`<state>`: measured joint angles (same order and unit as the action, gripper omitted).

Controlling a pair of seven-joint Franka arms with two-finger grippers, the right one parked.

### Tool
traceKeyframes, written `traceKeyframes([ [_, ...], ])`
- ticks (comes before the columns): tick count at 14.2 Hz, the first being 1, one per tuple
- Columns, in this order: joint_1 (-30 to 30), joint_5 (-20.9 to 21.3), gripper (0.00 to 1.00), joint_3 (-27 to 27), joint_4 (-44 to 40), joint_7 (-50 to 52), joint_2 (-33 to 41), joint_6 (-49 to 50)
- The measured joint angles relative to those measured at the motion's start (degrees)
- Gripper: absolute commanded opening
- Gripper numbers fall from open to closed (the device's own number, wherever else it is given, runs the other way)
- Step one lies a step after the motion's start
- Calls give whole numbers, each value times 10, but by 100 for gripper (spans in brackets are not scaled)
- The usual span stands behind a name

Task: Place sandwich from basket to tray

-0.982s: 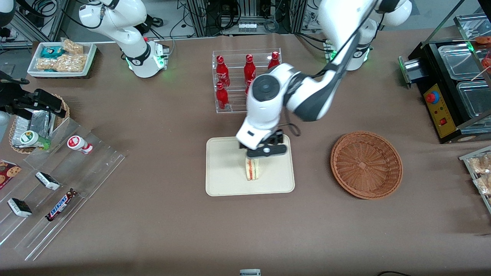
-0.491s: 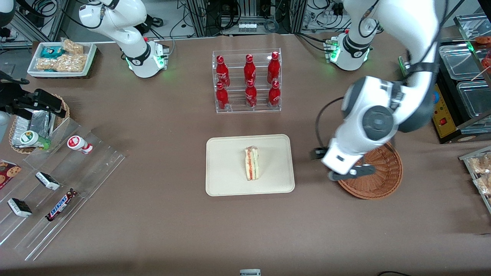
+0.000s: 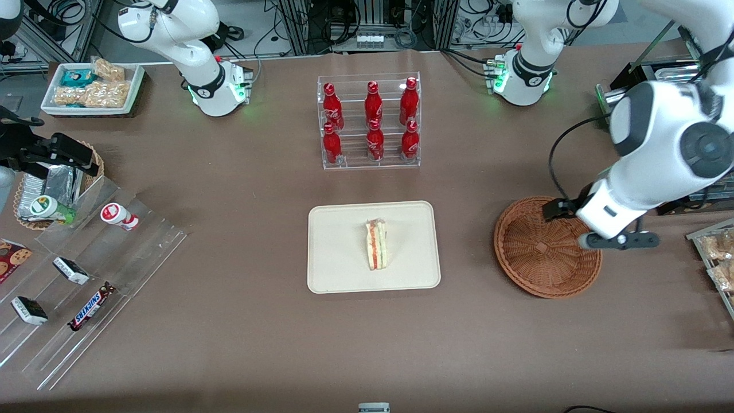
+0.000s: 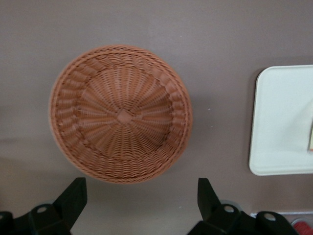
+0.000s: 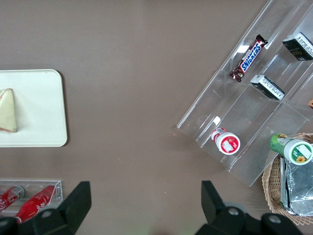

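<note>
The sandwich [image 3: 377, 246], a white wedge with red and green filling, lies on its own in the middle of the cream tray [image 3: 338, 258]. The round wicker basket [image 3: 539, 246] stands beside the tray, toward the working arm's end of the table, and holds nothing. My left gripper [image 3: 616, 240] hovers over the basket's rim on the side away from the tray. It is open, with nothing between its black fingers [image 4: 73, 197]. In the left wrist view, the gripper [image 4: 141, 205] looks down on the basket [image 4: 122, 115] and the tray's end [image 4: 281, 122].
A clear rack of red bottles [image 3: 370, 120] stands farther from the camera than the tray. A black appliance [image 3: 676, 137] and a snack rack [image 3: 717, 252] sit close to the gripper. Stepped acrylic shelves [image 3: 86, 275], a foil basket [image 3: 51, 183] and a white snack tray [image 3: 92, 86] lie toward the parked arm's end.
One second ago my gripper was high above the sandwich on the tray. It has risen and swung over the basket to its outer rim. The sandwich stays put.
</note>
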<state>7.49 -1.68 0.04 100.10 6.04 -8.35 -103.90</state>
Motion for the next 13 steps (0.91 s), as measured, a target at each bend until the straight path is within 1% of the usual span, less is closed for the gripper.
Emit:
traceKeyframes([
  [7,-11,12,100,-3,20,-14,97,33],
  [10,-47,13,100,-12,25,-23,113,34],
  [13,-79,13,100,-34,26,-68,110,34],
])
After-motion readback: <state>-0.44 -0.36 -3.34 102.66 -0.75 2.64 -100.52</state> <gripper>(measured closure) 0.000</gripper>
